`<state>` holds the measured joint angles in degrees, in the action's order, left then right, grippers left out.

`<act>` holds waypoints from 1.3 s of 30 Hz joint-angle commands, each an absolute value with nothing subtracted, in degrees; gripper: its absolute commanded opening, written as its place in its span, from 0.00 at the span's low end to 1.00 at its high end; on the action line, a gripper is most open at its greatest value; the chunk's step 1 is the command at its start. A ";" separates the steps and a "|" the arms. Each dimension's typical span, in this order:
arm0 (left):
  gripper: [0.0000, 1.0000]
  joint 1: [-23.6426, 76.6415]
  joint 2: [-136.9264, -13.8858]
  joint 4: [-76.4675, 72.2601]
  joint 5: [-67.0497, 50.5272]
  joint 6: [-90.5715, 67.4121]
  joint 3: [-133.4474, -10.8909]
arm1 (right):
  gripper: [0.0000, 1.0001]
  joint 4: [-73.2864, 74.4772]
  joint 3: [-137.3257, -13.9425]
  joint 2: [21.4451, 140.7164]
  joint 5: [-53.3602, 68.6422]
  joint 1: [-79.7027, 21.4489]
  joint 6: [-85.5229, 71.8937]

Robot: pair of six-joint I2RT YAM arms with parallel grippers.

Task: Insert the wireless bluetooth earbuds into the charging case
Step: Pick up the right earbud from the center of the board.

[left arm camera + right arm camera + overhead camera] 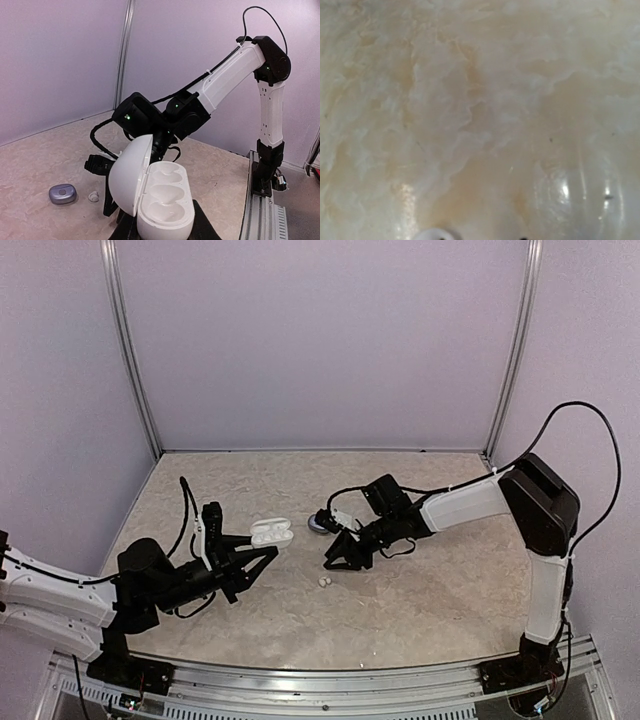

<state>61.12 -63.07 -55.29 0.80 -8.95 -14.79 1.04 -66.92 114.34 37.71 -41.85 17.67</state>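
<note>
My left tool (258,543) is clamped on the white charging case (271,533), its lid thrown open and both wells bare. My right tool (338,562) hangs low over the marbled worktop (440,590). Its jaws are partly open. Seen from overhead, one cream-white earbud (325,581) lies loose just at its 6 o'clock, and a closed grey case (320,525) sits near at 11. The risk, as I judge it, is that the bud is tiny and smooth, so an off-centre pinch could squirt it across the worktop — or a careless descent could knock the grey case.
</note>
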 commanded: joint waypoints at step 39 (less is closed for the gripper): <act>0.03 60.82 -64.39 -55.50 0.35 -7.34 -16.45 | 0.30 6.93 -70.69 121.95 42.64 -44.31 24.17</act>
<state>61.12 -64.40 -54.70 0.78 -8.49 -15.16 3.79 -70.08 120.29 42.92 -43.09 22.92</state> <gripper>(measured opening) 0.251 0.292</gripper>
